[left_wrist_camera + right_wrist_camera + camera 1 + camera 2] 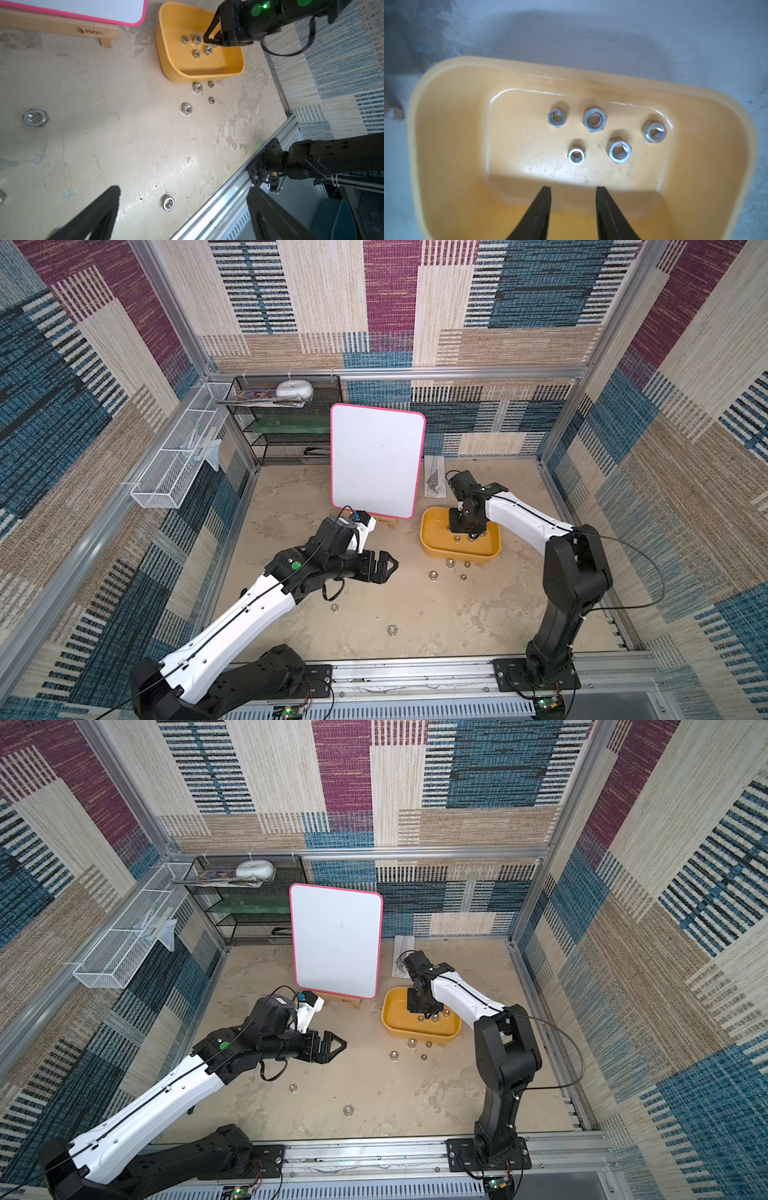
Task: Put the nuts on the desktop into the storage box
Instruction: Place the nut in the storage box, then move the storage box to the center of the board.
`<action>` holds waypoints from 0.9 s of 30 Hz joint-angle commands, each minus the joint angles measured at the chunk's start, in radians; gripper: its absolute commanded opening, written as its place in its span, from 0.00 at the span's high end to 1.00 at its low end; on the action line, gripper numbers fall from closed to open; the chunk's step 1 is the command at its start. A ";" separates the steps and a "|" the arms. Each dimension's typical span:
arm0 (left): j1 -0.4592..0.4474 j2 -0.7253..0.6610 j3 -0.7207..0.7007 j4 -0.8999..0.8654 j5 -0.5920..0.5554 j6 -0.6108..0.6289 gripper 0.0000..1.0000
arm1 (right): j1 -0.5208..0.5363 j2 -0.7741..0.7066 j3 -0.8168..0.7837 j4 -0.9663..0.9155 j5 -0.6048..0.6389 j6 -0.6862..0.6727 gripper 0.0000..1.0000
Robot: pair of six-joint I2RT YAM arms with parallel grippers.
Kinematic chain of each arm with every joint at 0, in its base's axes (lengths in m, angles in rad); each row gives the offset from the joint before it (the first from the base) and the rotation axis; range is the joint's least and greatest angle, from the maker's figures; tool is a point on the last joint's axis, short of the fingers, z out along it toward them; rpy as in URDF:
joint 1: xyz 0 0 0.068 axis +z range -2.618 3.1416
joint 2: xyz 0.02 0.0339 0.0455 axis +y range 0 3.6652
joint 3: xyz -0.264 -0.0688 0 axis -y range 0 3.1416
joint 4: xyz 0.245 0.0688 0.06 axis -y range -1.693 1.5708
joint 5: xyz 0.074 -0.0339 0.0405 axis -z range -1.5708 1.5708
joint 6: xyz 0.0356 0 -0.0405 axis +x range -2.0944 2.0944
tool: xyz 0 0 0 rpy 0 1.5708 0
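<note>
**Five nuts boxed, at least six left on the desktop**

The desktop (457,614) fills the cell floor, and a pink-edged whiteboard (376,460) stands toward its 12 o'clock side. The storage box (457,554) sits at about 2 o'clock of the desktop's middle, near the whiteboard's foot. The left gripper (184,188) hovers at the box's 9 o'clock, well apart from it, with its fingers spread wide and empty. The right gripper (573,188) hangs over the box floor, jaws parted with nothing between them.

Five nuts (595,120) lie flat inside the box. Four loose nuts (449,562) cluster at the box's 6 o'clock, the closest just beside its front wall. Two more lie well apart from it, toward 7 and 8 o'clock, nearer the left arm.

Each nut looks rigid, dense for its size and slick. It should not deform, but it may skid or flip if caught on its corners. The best hold is probably from straight above, with the fingertips closing on two opposite flats, low against the desktop. The smaller nuts leave little margin.
</note>
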 commanded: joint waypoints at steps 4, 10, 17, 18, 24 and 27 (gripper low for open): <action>0.000 0.029 0.007 0.039 0.019 0.015 0.00 | 0.046 -0.179 -0.152 -0.071 -0.006 0.071 0.61; 0.000 0.064 0.028 0.043 0.043 0.020 0.00 | 0.125 -0.278 -0.270 -0.075 -0.033 0.158 0.62; 0.000 0.067 0.026 0.046 0.048 0.013 0.00 | 0.130 -0.238 -0.316 -0.009 -0.038 0.164 0.63; 0.001 0.063 0.020 0.050 0.050 0.014 0.00 | 0.129 -0.222 -0.309 -0.005 -0.026 0.158 0.63; -0.001 0.037 -0.032 0.105 0.073 -0.036 0.00 | 0.123 -0.149 -0.283 0.043 -0.021 0.136 0.62; -0.001 0.027 -0.047 0.099 0.061 -0.058 0.00 | 0.111 -0.118 -0.266 0.055 -0.013 0.123 0.62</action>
